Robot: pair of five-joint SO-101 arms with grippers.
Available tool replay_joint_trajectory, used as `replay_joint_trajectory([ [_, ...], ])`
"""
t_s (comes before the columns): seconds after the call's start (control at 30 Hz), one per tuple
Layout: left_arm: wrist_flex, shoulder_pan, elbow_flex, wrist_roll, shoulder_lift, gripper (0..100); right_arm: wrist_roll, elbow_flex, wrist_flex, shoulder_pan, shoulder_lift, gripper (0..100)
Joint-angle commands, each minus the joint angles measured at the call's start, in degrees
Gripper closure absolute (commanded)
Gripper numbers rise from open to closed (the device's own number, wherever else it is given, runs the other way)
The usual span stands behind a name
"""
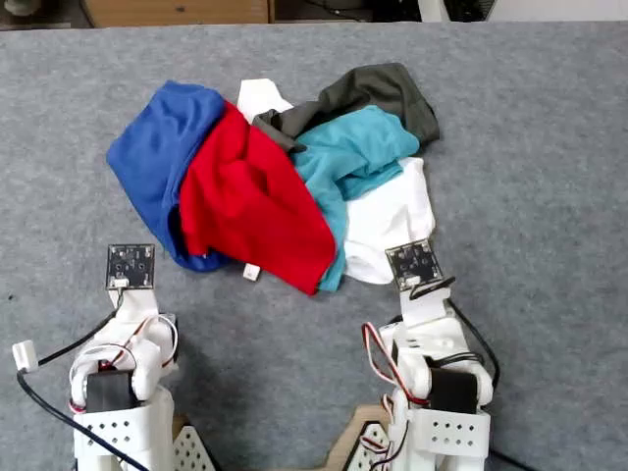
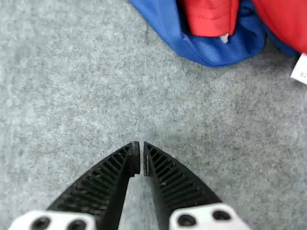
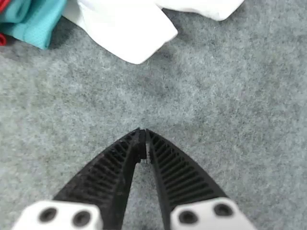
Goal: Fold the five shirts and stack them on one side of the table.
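Five shirts lie heaped in the middle of the table: a blue shirt [image 1: 157,147] at the left, a red shirt [image 1: 250,201] over it, a teal shirt [image 1: 343,157], a dark grey shirt [image 1: 378,93] at the back and a white shirt [image 1: 392,211] at the right. My left gripper [image 2: 141,153] is shut over bare carpet, just short of the blue shirt's hem [image 2: 216,52] and the red shirt [image 2: 211,17]. My right gripper [image 3: 143,139] is shut too, a little short of the white shirt's edge [image 3: 124,33], with the teal shirt [image 3: 29,19] beside it.
The grey carpeted table [image 1: 530,196] has free room to the left, right and front of the heap. A small white tag [image 1: 251,272] lies at the red shirt's front edge. Both arm bases stand at the near edge, with cables [image 1: 49,392] beside the left one.
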Motion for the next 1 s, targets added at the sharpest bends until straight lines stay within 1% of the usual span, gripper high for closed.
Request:
replay_joint_trajectory([
  [0.0,-3.6,5.2,0.6,-0.5,-0.4,96,0.6,0.0,0.3,-0.2,-5.3,99.2],
  [0.17,-12.0,5.0,-0.5,-0.6,-0.4,96,0.6,0.0,0.3,-0.2,-5.3,99.2],
  [0.3,-15.3,5.0,-0.6,-0.6,-0.4,96,0.6,0.0,0.3,-0.2,-5.3,99.2],
  [0.97,-15.0,5.2,0.6,-0.6,-0.3,96,0.6,0.0,0.3,-0.2,-5.3,99.2],
])
